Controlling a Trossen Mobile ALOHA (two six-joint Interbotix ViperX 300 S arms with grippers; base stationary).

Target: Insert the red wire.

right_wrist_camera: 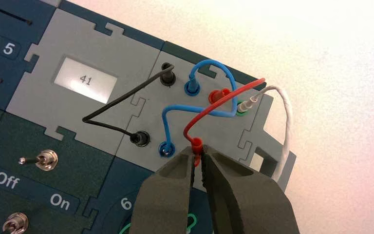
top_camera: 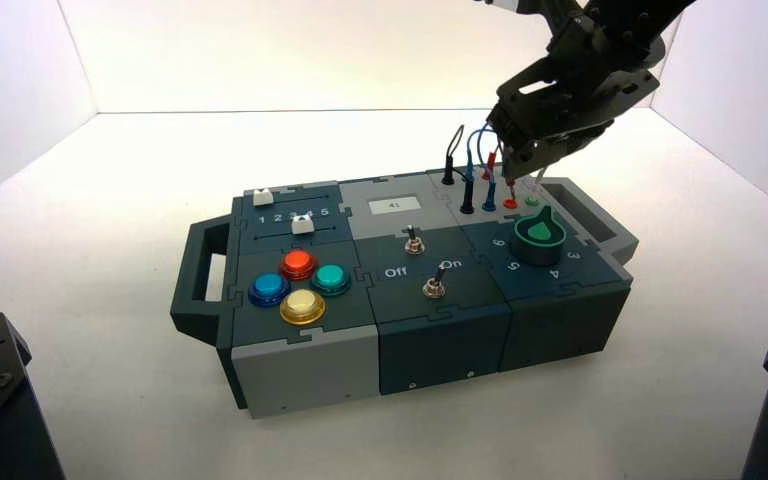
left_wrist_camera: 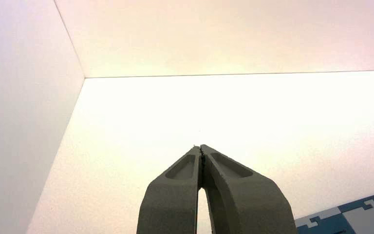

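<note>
The red wire (right_wrist_camera: 214, 108) loops over the box's wire panel. One of its plugs sits in the rear red socket (right_wrist_camera: 217, 96). My right gripper (right_wrist_camera: 198, 155) is shut on the other red plug (right_wrist_camera: 196, 143), holding it upright. In the high view this gripper (top_camera: 509, 176) hangs at the box's far right, just above the front red socket (top_camera: 509, 203). The plug's tip is at that socket, and I cannot tell how deep it sits. My left gripper (left_wrist_camera: 202, 148) is shut on nothing, over bare white table, away from the panel.
A black wire (right_wrist_camera: 121, 102), a blue wire (right_wrist_camera: 199, 109) and a white wire (right_wrist_camera: 285, 126) crowd the same panel. The green knob (top_camera: 540, 236) stands just in front of it. Toggle switches (top_camera: 413, 243), a display reading 41 (right_wrist_camera: 85, 79) and coloured buttons (top_camera: 298, 264) lie further left.
</note>
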